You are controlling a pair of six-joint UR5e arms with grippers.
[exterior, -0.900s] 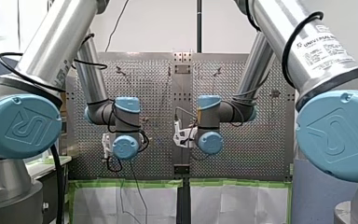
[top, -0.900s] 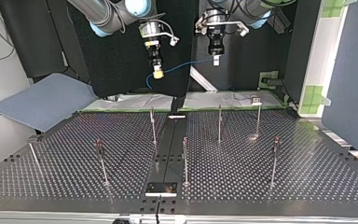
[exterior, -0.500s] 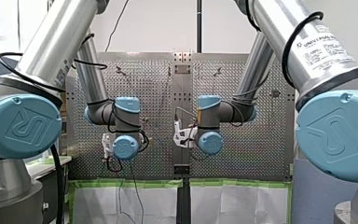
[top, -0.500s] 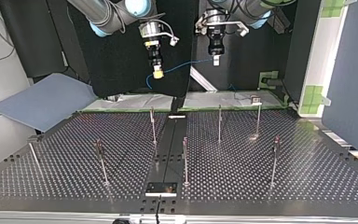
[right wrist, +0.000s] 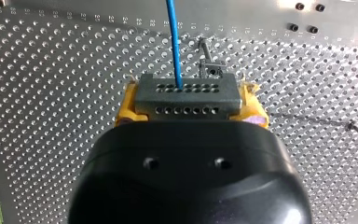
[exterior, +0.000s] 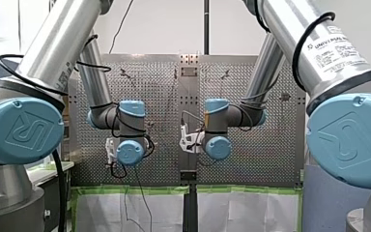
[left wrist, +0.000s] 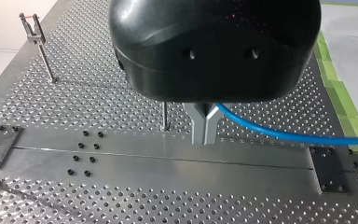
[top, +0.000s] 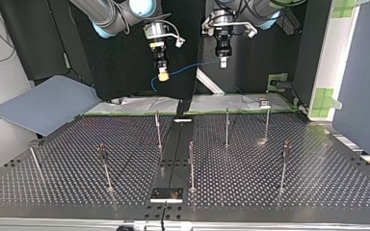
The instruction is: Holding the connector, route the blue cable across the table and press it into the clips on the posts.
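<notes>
1. Right gripper (right wrist: pixel 189 100) clamps the grey connector (right wrist: pixel 188 93) between its yellow pads (right wrist: pixel 123 106).
2. From the connector, the blue cable (left wrist: pixel 270 133) runs to my left gripper (left wrist: pixel 204 128), whose metal fingers (left wrist: pixel 197 126) are closed on it.
3. Both hang above the table (top: pixel 318 183), well apart from the posts (top: pixel 191 166).

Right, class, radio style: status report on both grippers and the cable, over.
Right gripper shut on connector. Left gripper shut on blue cable. Cable hangs between them, no clip yet. Nothing blocking the posts.

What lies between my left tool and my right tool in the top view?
Only the blue cable, shown in the top view: it runs through the air from the connector in my right tool to my left tool.
</notes>
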